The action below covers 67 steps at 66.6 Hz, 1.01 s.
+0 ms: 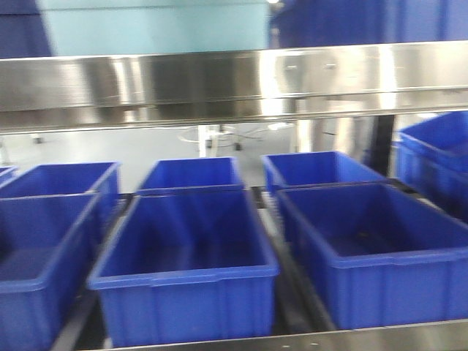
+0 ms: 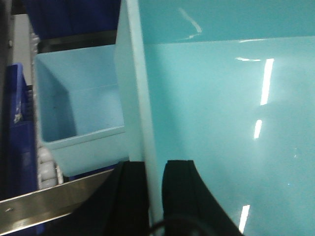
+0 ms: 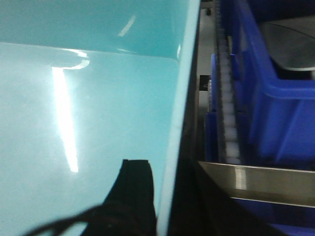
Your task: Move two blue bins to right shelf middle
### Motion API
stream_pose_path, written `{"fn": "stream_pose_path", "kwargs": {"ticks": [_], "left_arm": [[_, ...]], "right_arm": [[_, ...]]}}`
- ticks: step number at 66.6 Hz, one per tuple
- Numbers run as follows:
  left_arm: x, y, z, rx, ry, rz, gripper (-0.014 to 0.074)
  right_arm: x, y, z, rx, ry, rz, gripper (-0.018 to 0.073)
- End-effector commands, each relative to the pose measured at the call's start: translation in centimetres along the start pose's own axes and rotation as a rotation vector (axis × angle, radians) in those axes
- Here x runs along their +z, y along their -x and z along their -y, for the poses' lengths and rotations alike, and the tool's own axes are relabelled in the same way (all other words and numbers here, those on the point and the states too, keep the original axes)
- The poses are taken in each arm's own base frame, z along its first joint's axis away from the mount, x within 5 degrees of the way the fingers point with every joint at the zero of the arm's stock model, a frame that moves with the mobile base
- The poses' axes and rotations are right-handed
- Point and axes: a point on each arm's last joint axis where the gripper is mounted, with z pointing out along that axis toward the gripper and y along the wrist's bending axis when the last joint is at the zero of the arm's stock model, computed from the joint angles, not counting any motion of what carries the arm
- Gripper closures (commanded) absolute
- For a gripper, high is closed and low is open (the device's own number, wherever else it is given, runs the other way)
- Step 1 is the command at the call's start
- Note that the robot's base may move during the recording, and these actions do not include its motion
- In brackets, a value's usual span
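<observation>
A pale cyan bin fills the left wrist view (image 2: 221,123) and the right wrist view (image 3: 98,98). In the front view it is a pale cyan patch (image 1: 153,25) above the steel shelf rail. My left gripper (image 2: 155,164) is shut on its left wall, one black finger on each side of the rim. My right gripper (image 3: 165,167) is shut on its right wall in the same way. A second pale cyan bin (image 2: 83,98) stands on the shelf just left of the held one. Neither gripper shows in the front view.
Several dark royal-blue bins (image 1: 186,256) fill the shelf level below a steel rail (image 1: 234,80). A dark blue bin (image 3: 275,108) and a white roller track (image 3: 229,123) lie right of the held bin. A steel shelf edge (image 2: 49,206) and another dark blue bin (image 2: 15,147) lie to its left.
</observation>
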Motion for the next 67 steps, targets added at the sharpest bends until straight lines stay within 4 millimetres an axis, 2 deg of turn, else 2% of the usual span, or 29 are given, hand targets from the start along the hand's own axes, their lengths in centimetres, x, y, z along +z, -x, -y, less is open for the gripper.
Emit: {"fn": "stream_pose_path", "kwargs": {"ticks": [1,67], "left_arm": [[-1.14,0.64,0.75,-0.013,-0.070,0.060,0.0708],[-1.14,0.64,0.75,-0.013,-0.070,0.060,0.0708]], "right_arm": [[-0.58,0.66,-0.11,-0.013,0.011,0.062,0.0711],[-0.58,0.66,-0.11,-0.013,0.011,0.062,0.0711]]}}
